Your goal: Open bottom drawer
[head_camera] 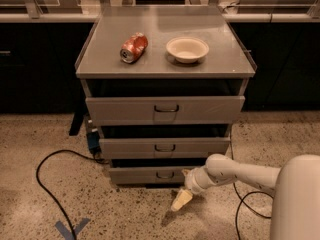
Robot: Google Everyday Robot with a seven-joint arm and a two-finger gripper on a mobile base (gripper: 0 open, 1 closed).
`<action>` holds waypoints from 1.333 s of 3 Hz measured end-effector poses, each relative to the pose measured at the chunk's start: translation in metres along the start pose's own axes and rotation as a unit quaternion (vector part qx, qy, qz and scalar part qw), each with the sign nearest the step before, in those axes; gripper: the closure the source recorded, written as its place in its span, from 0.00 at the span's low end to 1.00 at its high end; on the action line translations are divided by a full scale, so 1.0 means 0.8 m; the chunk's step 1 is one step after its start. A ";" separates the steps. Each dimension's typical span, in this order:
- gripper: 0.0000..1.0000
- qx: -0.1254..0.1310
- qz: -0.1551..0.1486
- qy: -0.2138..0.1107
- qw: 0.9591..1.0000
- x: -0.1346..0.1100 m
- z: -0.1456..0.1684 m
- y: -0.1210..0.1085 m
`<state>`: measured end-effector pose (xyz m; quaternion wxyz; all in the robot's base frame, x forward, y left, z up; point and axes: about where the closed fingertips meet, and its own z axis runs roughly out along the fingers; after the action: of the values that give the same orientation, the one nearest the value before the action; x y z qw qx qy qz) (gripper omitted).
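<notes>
Camera view, claw (181, 200) below bottom drawer (145, 175), cable (38, 176) left

A crushed red can (134, 47) lies near a white bowl (187, 49) on the cabinet top (220, 34); black cable (38, 174) trails below.

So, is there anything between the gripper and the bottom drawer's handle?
Nothing visible. The gripper hangs just above the floor, below and right of the handle on the bottom drawer, with only open space between them.
</notes>
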<state>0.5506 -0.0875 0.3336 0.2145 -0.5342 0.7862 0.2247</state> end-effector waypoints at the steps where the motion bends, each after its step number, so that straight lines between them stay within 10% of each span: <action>1: 0.00 -0.005 0.002 -0.019 1.000 0.000 0.047 -0.020; 4: 0.00 0.043 0.036 -0.056 0.997 -0.008 0.115 -0.104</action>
<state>0.6393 -0.0563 0.2531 0.2726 -0.4823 0.8008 0.2275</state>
